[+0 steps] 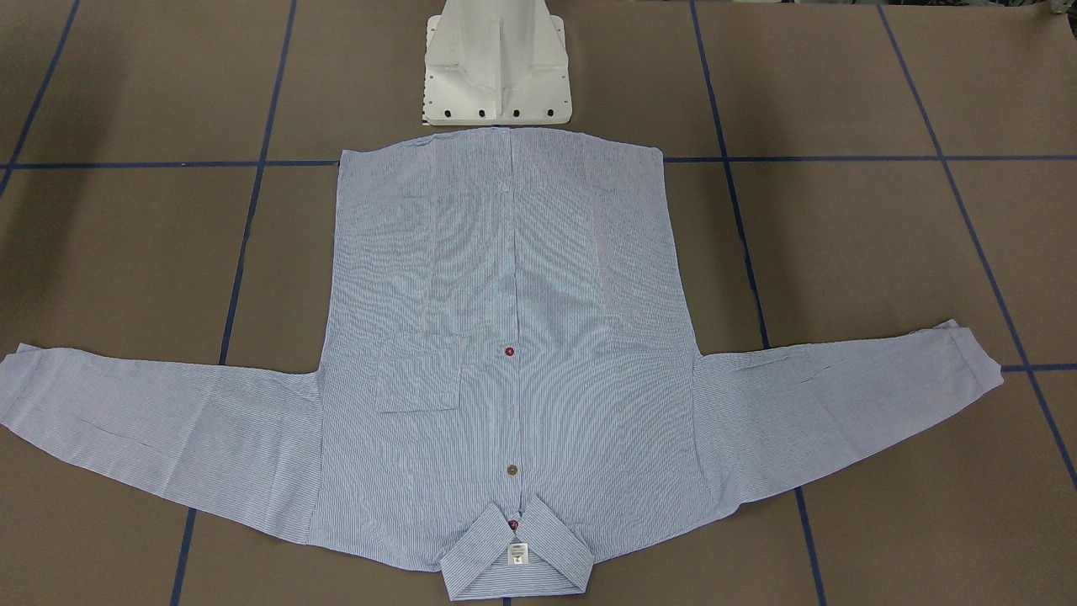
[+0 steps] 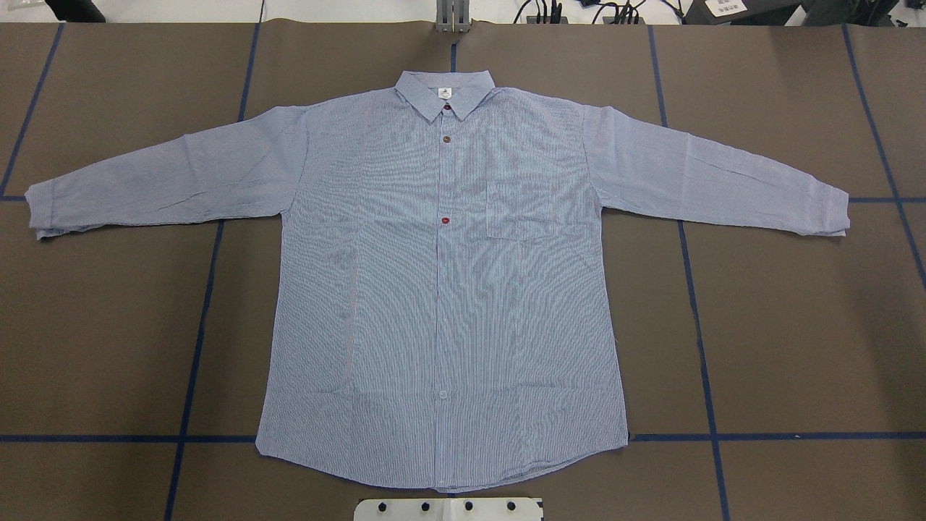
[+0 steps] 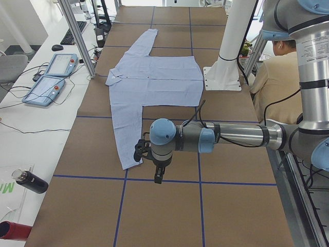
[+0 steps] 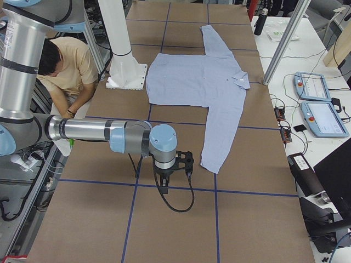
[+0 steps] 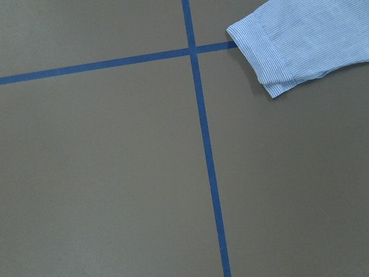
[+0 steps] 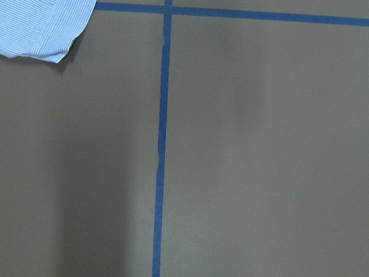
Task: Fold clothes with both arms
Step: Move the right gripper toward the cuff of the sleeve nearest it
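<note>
So from the overhead view, the white base point(image 2: 448, 509) sits at 6 o'clock, and the shirt point(image 2: 441, 289) lies flat and front-up on the brown table point(image 2: 796, 325) just past it. The hem point(image 2: 441, 474) is nearest the base and the collar point(image 2: 445, 90) points to 12, so the body's long axis runs 6 to 12. It's buttoned up the middle, with dark red buttons point(image 2: 445, 218) on the upper part. The chest pocket point(image 2: 532, 210) is on the 3 o'clock side of the button line, and there's a white label point(image 2: 445, 92) inside the collar. The sleeves are spread wide, one toward 9 and one toward 3, both sloping a little back toward the hem.

Both arms hang above the table out past the sleeve ends, not touching the cloth. The left gripper point(image 3: 149, 164) is over the blue tape lines point(image 2: 195, 347); its wrist camera catches the left cuff point(image 5: 271, 63) at about 1 o'clock. The right gripper point(image 4: 174, 167) is the same deal, with the right cuff point(image 6: 46, 34) at about 10. Only the side views show them, so I can't tell if either pincer is parted or closed.
</note>
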`<act>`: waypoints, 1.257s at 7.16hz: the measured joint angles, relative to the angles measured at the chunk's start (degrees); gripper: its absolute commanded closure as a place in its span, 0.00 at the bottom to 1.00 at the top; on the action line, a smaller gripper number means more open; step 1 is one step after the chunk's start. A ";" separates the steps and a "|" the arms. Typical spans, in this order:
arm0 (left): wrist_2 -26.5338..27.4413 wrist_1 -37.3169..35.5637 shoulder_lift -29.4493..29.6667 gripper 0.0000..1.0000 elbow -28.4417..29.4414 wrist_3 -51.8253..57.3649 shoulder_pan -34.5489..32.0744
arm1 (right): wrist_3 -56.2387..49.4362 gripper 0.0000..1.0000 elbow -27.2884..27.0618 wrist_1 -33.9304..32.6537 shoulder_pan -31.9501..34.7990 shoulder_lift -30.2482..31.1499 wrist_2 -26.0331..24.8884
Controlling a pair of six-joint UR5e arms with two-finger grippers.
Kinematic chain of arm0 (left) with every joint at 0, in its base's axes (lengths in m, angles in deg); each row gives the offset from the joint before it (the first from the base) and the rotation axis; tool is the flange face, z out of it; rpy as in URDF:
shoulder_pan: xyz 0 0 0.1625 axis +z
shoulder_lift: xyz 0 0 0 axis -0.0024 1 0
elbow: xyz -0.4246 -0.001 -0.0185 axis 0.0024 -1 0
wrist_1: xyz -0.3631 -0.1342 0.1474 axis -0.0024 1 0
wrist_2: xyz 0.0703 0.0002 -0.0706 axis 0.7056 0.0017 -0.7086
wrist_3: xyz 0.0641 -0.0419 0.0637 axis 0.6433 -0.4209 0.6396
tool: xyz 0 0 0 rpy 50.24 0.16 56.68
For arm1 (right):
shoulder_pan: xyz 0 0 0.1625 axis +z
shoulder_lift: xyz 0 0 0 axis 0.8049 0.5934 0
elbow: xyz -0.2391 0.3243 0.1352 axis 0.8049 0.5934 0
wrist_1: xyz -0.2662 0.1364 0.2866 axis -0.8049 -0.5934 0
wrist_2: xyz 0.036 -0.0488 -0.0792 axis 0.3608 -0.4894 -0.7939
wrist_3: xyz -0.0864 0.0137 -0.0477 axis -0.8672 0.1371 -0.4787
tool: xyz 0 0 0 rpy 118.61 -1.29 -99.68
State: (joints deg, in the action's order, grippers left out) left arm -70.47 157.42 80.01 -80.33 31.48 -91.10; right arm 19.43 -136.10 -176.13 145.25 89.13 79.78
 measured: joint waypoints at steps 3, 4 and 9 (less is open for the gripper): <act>0.02 4.32 0.32 0.00 -0.29 0.15 0.00 | 0.00 0.00 -1.96 0.14 0.02 -0.85 -0.25; 0.22 8.46 0.30 0.00 -0.36 0.14 0.00 | 0.12 0.00 -3.37 0.17 0.01 -1.92 -0.12; 0.10 37.12 8.80 0.00 7.64 -2.88 0.06 | 0.75 0.00 -3.07 12.54 -0.05 -8.45 0.66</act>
State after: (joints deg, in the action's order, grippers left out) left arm -70.37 194.54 88.81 -72.70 28.59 -91.04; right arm 20.17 -139.17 -163.59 145.20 80.68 80.44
